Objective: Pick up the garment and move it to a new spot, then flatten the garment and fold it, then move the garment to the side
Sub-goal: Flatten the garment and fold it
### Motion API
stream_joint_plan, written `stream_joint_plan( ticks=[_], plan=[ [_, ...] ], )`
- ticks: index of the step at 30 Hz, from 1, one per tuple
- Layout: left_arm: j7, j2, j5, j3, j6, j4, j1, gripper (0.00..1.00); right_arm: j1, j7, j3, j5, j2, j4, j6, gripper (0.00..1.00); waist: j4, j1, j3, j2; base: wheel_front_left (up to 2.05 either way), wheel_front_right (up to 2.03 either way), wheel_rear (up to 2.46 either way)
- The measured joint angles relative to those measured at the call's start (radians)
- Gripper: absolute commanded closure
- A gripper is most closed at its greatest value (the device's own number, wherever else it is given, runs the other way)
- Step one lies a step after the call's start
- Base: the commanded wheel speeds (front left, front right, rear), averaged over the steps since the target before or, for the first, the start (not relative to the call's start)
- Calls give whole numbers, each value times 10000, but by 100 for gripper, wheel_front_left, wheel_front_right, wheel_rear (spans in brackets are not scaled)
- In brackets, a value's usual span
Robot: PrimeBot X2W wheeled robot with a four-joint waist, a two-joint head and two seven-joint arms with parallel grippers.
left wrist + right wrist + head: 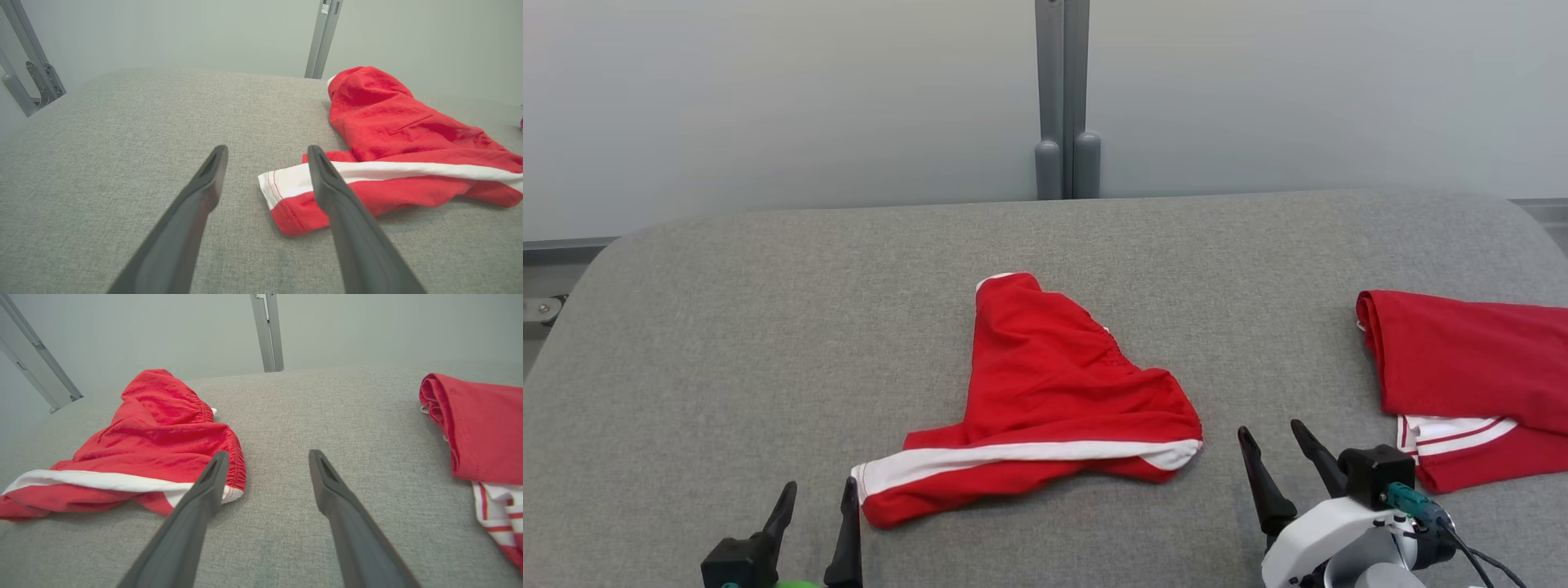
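1. Surface: a grey, woven-fabric padded tabletop (727, 343) with rounded far corners. Behind it stands a plain pale wall (768, 98), split by a grey metal upright post (1063, 82).
2. Task's thing: crumpled red cloth shorts with a white side stripe and a gathered waistband (1045, 384). They lie mid-tabletop, towards my side, with the white-hemmed leg end pointing at my left arm.
3. My left gripper (821, 484): fingers spread wide with nothing between them, low over the tabletop. The inner fingertip sits just beside the white-hemmed corner of the shorts; I cannot tell whether it touches.
4. My right gripper (1270, 428): fingers spread wide and empty, over bare fabric just to the right of the shorts' waistband end.
5. A folded red garment with red-and-white striped trim (1470, 367) lies at the right side of the tabletop, well apart from the shorts.
6. Edges: the far edge runs below the wall. The far-left corner curves down near a small metal bracket (541, 310).
7. Open room: there is a wide bare stretch left of the shorts and a bare band beyond them up to the far edge. A bare strip also lies between the shorts and the folded red garment.
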Motion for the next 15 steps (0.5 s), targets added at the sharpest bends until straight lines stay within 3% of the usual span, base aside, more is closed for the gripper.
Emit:
stream_joint_plan(
  ticks=[15],
  plan=[
    [0,-15,-96,-75,0,-31,124,0,121,0,-8,-2,44,-36,0,0,21,0,58,0,0,0,0]
  ],
)
